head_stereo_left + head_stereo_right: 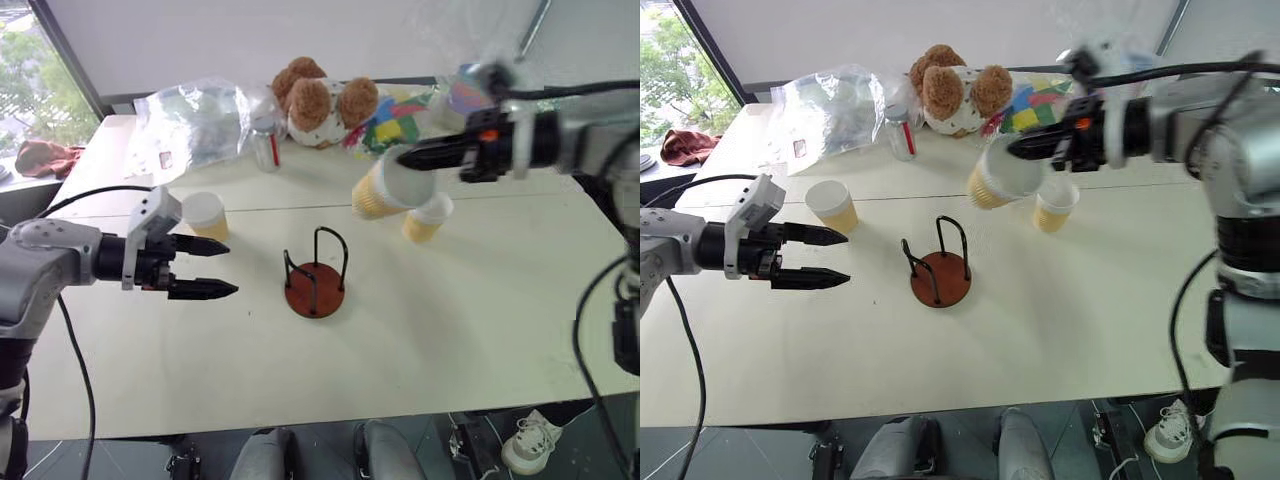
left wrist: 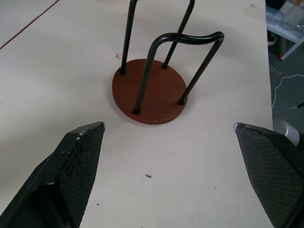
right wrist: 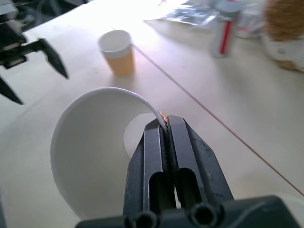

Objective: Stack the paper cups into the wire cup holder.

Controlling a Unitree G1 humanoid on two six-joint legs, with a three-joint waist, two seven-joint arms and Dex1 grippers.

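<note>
My right gripper (image 1: 405,157) is shut on the rim of a yellow-orange paper cup (image 1: 385,189), which hangs tilted in the air above the table; the right wrist view looks into its white inside (image 3: 95,152). A second paper cup (image 1: 428,218) stands on the table just beyond it. A third paper cup (image 1: 206,215) stands at the left, behind my left gripper (image 1: 228,268). That gripper is open and empty, pointing at the wire cup holder (image 1: 316,276), a dark-red disc with black wire loops (image 2: 156,71) at the table's middle.
Along the table's far edge (image 1: 330,165) lie a clear plastic bag (image 1: 195,120), a small bottle (image 1: 266,145), a brown teddy bear (image 1: 320,100) and colourful packaging (image 1: 400,125). A reddish cloth (image 1: 45,157) lies at the far left.
</note>
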